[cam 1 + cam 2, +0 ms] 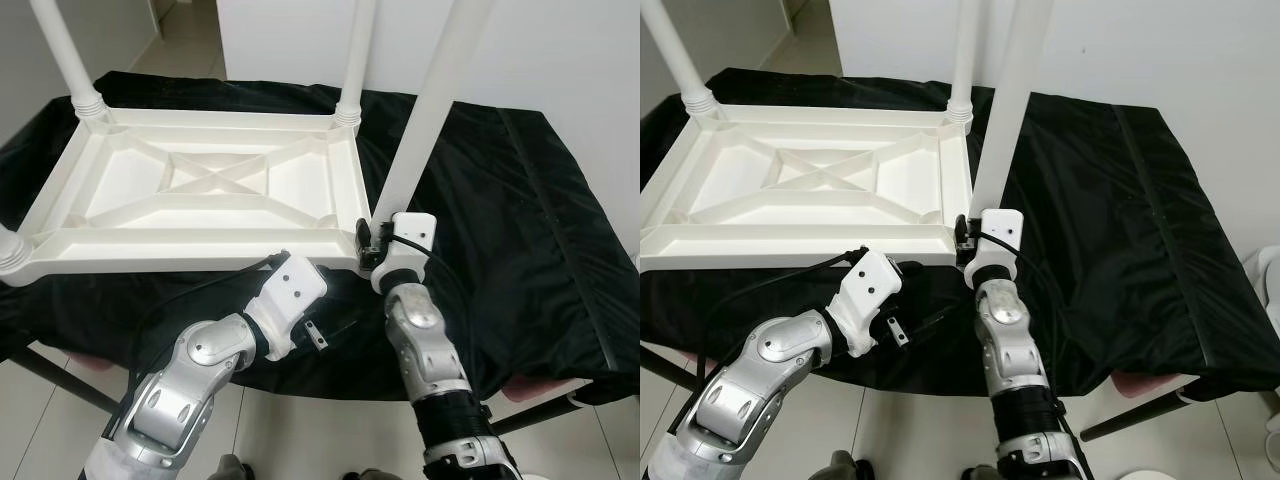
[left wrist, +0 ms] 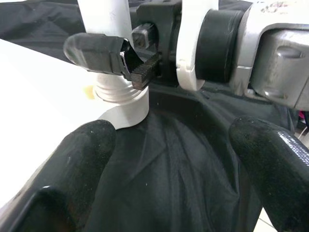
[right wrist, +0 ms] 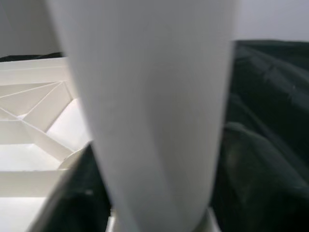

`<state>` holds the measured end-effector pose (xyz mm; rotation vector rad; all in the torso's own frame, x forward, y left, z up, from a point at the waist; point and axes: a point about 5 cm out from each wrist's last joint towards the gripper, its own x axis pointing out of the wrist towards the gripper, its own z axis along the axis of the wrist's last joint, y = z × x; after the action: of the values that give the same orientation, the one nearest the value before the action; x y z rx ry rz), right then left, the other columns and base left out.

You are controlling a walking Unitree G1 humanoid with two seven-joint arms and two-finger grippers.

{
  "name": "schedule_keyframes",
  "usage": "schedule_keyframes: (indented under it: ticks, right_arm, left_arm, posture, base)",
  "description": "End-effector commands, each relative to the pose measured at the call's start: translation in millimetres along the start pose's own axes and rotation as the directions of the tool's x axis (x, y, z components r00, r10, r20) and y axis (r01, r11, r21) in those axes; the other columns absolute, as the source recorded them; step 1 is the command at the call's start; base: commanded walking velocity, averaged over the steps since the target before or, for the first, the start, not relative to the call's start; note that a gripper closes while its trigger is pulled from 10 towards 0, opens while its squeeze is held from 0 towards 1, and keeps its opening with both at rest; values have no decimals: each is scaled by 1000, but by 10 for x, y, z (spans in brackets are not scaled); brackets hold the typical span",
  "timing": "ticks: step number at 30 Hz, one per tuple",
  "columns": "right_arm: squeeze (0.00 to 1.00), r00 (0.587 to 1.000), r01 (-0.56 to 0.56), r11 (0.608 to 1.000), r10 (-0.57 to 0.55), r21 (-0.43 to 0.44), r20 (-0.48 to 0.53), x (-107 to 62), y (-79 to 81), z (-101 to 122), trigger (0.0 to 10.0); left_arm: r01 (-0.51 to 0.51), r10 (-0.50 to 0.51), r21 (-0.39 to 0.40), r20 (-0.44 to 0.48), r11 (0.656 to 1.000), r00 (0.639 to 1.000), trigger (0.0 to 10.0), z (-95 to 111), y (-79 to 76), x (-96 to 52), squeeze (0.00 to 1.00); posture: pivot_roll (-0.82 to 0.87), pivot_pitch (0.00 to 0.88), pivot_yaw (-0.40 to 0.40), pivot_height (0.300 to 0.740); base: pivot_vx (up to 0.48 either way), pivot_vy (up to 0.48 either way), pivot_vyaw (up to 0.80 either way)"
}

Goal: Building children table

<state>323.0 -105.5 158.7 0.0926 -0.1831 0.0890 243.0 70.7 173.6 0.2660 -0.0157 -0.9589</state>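
White plastic tabletop [image 1: 210, 190] lies upside down on a black cloth [image 1: 520, 210], ribbed underside facing up. Far-left leg [image 1: 65, 55] and far-right leg [image 1: 357, 55] stand upright in their corner sockets; a third socket collar [image 1: 12, 252] sits at the near-left corner. Right gripper [image 1: 368, 243] is at the near-right corner, fingers pinched around the base of the fourth leg [image 1: 435, 95], which stands slightly tilted just above its collar [image 2: 120, 99]. Left gripper [image 2: 164, 159] hovers low just beside that corner, fingers [image 2: 79, 164] spread wide apart, nothing between them, pointed at the collar.
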Motion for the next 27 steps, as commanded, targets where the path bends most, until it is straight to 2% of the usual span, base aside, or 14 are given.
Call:
schedule_keyframes:
  ticks: [1, 6, 7, 8, 10, 11, 13, 14, 15, 16, 17, 19, 21, 27]
  right_arm:
    - [1000, 1000, 1, 1000, -1, -5, 12, -38, -78, 5, 10000]
    - [1000, 999, -34, 999, 34, -30, -5, -51, -181, -10, 10000]
    - [0, 993, -119, 992, 118, -39, -13, -67, -202, -17, 10000]
    - [0, 993, -119, 992, 118, -39, -13, -67, -202, -17, 10000]
    - [0, 971, -238, 967, 238, -85, -19, -103, -246, -24, 10000]
    - [0, 971, -238, 967, 238, -85, -19, -103, -246, -24, 10000]
    - [0, 926, -378, 918, 374, -118, -54, -128, -315, -61, 10000]
    - [0, 906, -423, 896, 417, -134, -67, -125, -347, -70, 10000]
    - [0, 906, -423, 896, 417, -134, -67, -125, -347, -70, 10000]
    - [0, 876, -483, 862, 476, -157, -82, -94, -389, -66, 10000]
    - [0, 876, -483, 862, 476, -157, -82, -94, -389, -66, 10000]
    - [0, 852, -522, 833, 516, -181, -85, -41, -415, -46, 10000]
    - [0, 852, -522, 833, 516, -181, -85, -41, -415, -46, 10000]
    - [0, 806, -592, 777, 578, -214, -131, 152, -440, -20, 10000]
  left_arm:
    - [-35, 35, 2, -13, 999, 999, 10000, -7, 4, -11, 0]
    - [-32, 32, -1, -17, 999, 999, 10000, -12, -7, -26, 0]
    - [-30, 30, -4, -19, 1000, 999, 10000, -17, -6, -39, 0]
    - [-30, 30, -4, -19, 1000, 999, 10000, -17, -6, -39, 0]
    - [-24, 24, -9, -26, 1000, 999, 10000, -27, -4, -59, 0]
    - [-24, 24, -9, -26, 1000, 999, 10000, -27, -4, -59, 0]
    - [8, -8, -29, -26, 1000, 1000, 10000, -23, -9, -84, 0]
    - [15, -16, -34, -25, 999, 1000, 10000, -17, -5, -92, 0]
    - [15, -16, -34, -25, 999, 1000, 10000, -17, -5, -92, 0]
    - [25, -26, -39, -29, 999, 999, 10000, -16, 0, -97, 0]
    - [25, -26, -39, -29, 999, 999, 10000, -16, 0, -97, 0]
    - [41, -43, -35, -36, 999, 998, 10000, -23, -20, -96, 0]
    - [41, -43, -35, -36, 999, 998, 10000, -23, -20, -96, 0]
    - [83, -86, -53, -39, 995, 996, 10000, -16, -133, -76, 0]
  posture:
    - [-105, 130, 2, 740]
    - [-104, 129, 1, 740]
    - [-102, 132, 2, 740]
    - [-102, 132, 2, 740]
    - [-102, 132, 2, 740]
    - [-102, 132, 2, 740]
    - [-99, 138, 6, 740]
    - [-99, 138, 6, 740]
    - [-99, 138, 6, 740]
    - [-101, 137, 11, 740]
    - [-101, 137, 11, 740]
    - [-102, 138, 13, 740]
    - [-102, 138, 13, 740]
    - [-97, 143, 18, 740]
  base:
    - [0, 0, 0]
    - [0, 0, 0]
    - [0, 0, 0]
    - [0, 0, 0]
    - [0, 0, 0]
    - [0, 0, 0]
    - [0, 0, 0]
    - [0, 0, 0]
    - [0, 0, 0]
    - [0, 0, 0]
    - [0, 0, 0]
    - [0, 0, 0]
    - [0, 0, 0]
    - [0, 0, 0]
